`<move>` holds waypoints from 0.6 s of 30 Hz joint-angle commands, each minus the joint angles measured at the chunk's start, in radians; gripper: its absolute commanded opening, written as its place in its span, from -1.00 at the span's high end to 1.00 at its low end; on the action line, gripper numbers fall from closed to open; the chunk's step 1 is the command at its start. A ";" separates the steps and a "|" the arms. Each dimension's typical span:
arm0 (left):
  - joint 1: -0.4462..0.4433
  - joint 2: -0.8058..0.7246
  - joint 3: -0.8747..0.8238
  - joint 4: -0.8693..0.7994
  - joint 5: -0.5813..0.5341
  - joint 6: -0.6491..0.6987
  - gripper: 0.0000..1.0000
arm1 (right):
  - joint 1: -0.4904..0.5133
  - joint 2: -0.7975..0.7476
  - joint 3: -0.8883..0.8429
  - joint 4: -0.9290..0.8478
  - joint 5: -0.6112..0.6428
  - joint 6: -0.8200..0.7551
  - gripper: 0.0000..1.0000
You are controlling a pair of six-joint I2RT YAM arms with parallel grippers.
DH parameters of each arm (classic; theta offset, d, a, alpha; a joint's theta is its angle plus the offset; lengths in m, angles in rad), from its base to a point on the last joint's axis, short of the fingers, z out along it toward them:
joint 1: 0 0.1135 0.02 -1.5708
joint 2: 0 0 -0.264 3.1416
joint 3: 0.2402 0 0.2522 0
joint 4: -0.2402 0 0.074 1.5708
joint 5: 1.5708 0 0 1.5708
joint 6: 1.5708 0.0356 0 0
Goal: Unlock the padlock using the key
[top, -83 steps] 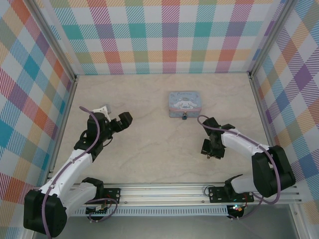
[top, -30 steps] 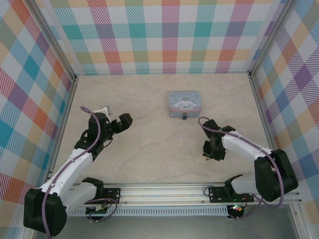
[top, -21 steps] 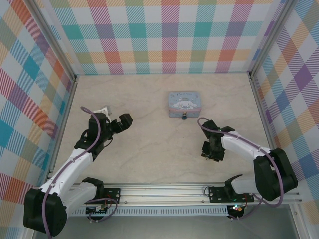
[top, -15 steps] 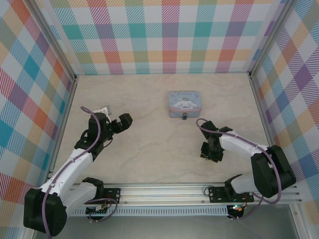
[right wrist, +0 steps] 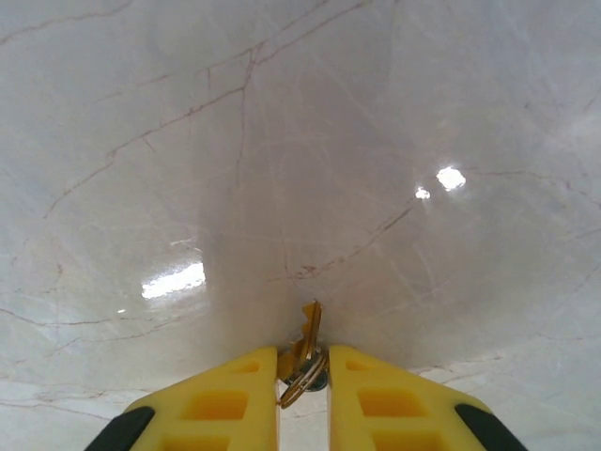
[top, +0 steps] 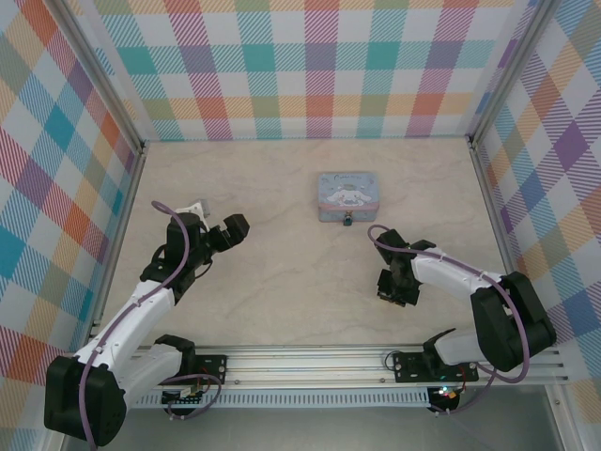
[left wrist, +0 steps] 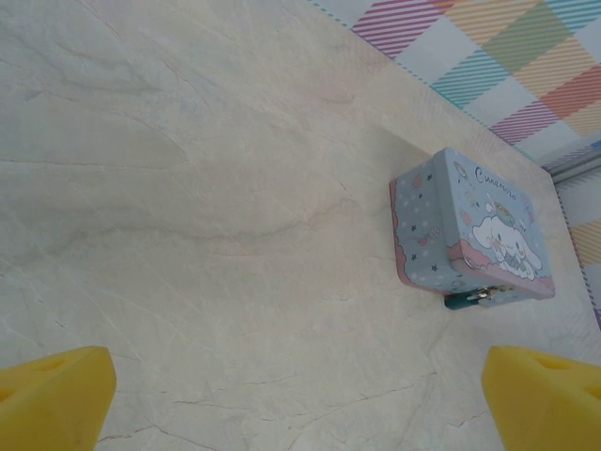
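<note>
From above, my right pincer (top: 392,287) sits low over the desk (top: 282,282), toward the near edge and right of the middle. It is well apart from the padlock (top: 348,222), which hangs at the near face of the blue tin (top: 348,194). My left pincer (top: 234,226) hovers on the left side, pointing toward the tin. I judge the step in hand to be securing the key (right wrist: 306,340) and raising it. To do that well I need a firm pinch on the bow with the blade left free, and a straight lift so it does not twist.

In my left wrist view, my yellow fingertips (left wrist: 52,395) sit at the two lower corners, spread wide with only bare desk between them. The tin lies ahead to the right, the padlock at its lower edge.

In my right wrist view, my fingers (right wrist: 225,399) are drawn narrow and appear to pinch the key's bow and its ring (right wrist: 302,383). The blade pokes out ahead. I cannot tell whether its tip touches the desk.
</note>
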 commanded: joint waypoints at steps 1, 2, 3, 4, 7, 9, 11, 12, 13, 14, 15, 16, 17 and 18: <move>-0.012 -0.020 0.025 -0.016 -0.010 0.013 -1.00 | 0.017 0.022 -0.005 0.011 -0.024 -0.001 0.67; -0.011 -0.019 0.026 -0.016 -0.010 0.013 -1.00 | 0.018 0.022 -0.002 0.011 -0.021 -0.002 0.69; -0.011 -0.020 0.025 -0.017 -0.010 0.013 -1.00 | 0.018 0.022 0.000 0.009 -0.019 -0.004 0.71; -0.011 -0.020 0.025 -0.017 -0.010 0.013 -1.00 | 0.020 0.022 0.003 0.005 -0.018 -0.006 0.73; -0.011 -0.022 0.024 -0.018 -0.012 0.013 -1.00 | 0.023 0.020 0.012 0.000 -0.010 -0.007 0.77; -0.012 -0.022 0.025 -0.019 -0.012 0.013 -1.00 | 0.025 0.019 0.017 -0.005 -0.005 -0.010 0.79; -0.011 -0.024 0.026 -0.020 -0.012 0.013 -1.00 | 0.027 0.016 0.021 -0.009 -0.001 -0.012 0.81; -0.011 -0.022 0.026 -0.020 -0.013 0.013 -1.00 | 0.028 0.014 0.024 -0.012 0.000 -0.011 0.83; -0.012 -0.023 0.026 -0.020 -0.013 0.015 -1.00 | 0.029 0.013 0.024 -0.013 0.001 -0.012 0.86; -0.011 -0.023 0.026 -0.020 -0.013 0.015 -1.00 | 0.030 0.011 0.026 -0.013 0.002 -0.012 0.88; -0.012 -0.023 0.026 -0.020 -0.013 0.015 -1.00 | 0.030 0.009 0.028 -0.014 0.003 -0.013 0.90; -0.011 -0.022 0.026 -0.020 -0.014 0.015 -1.00 | 0.032 0.008 0.030 -0.014 0.004 -0.013 0.93; -0.012 -0.021 0.026 -0.020 -0.014 0.015 -1.00 | 0.033 0.006 0.031 -0.016 0.006 -0.015 0.95; -0.012 -0.022 0.026 -0.020 -0.013 0.015 -1.00 | 0.033 0.005 0.034 -0.018 0.007 -0.015 0.99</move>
